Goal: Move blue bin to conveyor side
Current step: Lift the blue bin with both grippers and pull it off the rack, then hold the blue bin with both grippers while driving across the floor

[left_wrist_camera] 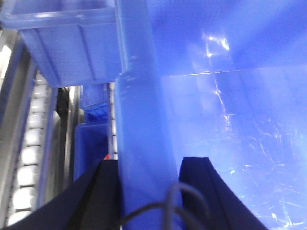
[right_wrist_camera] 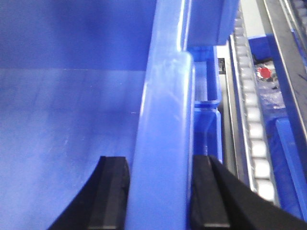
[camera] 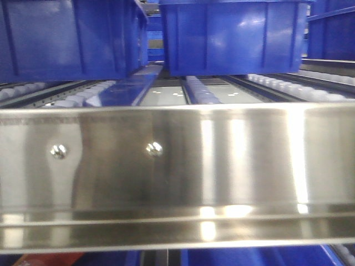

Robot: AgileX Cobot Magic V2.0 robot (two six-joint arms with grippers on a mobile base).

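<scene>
In the left wrist view the blue bin (left_wrist_camera: 230, 120) fills the right side, with its thick rim running up the middle. My left gripper (left_wrist_camera: 151, 189) is shut on that rim, one black finger (left_wrist_camera: 108, 196) outside the wall and the other inside. In the right wrist view the same kind of glossy blue wall and rim (right_wrist_camera: 163, 143) stand between my right gripper's (right_wrist_camera: 160, 191) fingers, which press it from both sides. The front view shows no gripper. The conveyor side is out of view.
A shiny steel rack beam (camera: 177, 166) spans the front view. Behind it are white rollers (camera: 288, 86) and blue bins at the left (camera: 66, 39) and centre (camera: 233, 36). More bins (left_wrist_camera: 67, 48) and roller tracks (right_wrist_camera: 252, 129) flank the held bin. A red object (right_wrist_camera: 264, 73) lies at the right.
</scene>
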